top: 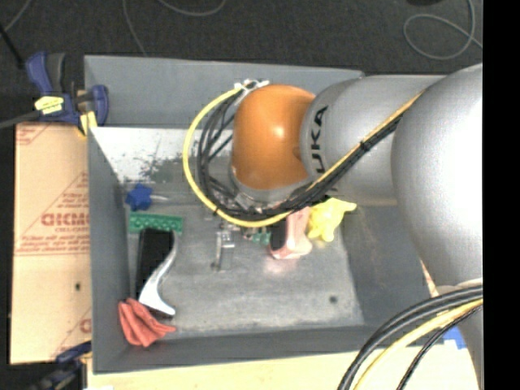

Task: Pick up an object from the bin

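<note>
Gripper [222, 249] of the KUKA arm [382, 136] hangs low over bare floor of the grey bin [268, 299], prob. lining up a pick, w/ a pink block [288, 240] nearest, at view's right beside a yellow toy [331, 218]; whether the gripper is spread or closed can't be told.

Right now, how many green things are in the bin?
2. A flat green strip lies by the left wall, above a black rectangular block. A small green bit peeks out beside the pink block mid-bin. The arm may hide more.
</note>
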You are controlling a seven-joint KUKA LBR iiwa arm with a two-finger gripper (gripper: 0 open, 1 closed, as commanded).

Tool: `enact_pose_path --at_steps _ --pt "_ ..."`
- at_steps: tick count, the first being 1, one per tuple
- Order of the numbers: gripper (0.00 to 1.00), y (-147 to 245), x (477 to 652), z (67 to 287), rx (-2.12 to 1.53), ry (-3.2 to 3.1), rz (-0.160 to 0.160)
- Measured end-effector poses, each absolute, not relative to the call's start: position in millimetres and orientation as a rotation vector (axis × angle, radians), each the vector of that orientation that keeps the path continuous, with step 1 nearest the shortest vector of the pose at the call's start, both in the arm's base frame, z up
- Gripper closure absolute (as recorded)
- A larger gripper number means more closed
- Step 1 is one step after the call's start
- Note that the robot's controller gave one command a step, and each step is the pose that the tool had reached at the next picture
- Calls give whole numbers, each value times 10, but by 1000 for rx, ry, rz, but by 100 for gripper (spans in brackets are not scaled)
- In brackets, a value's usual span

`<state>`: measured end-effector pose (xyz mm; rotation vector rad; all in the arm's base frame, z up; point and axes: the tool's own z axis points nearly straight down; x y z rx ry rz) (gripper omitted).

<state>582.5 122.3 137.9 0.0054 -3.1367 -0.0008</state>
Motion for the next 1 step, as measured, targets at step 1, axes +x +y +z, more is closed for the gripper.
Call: enact_pose_path --at_steps 1 --pt "0 1218 5845 1429 1 -3145 -3"
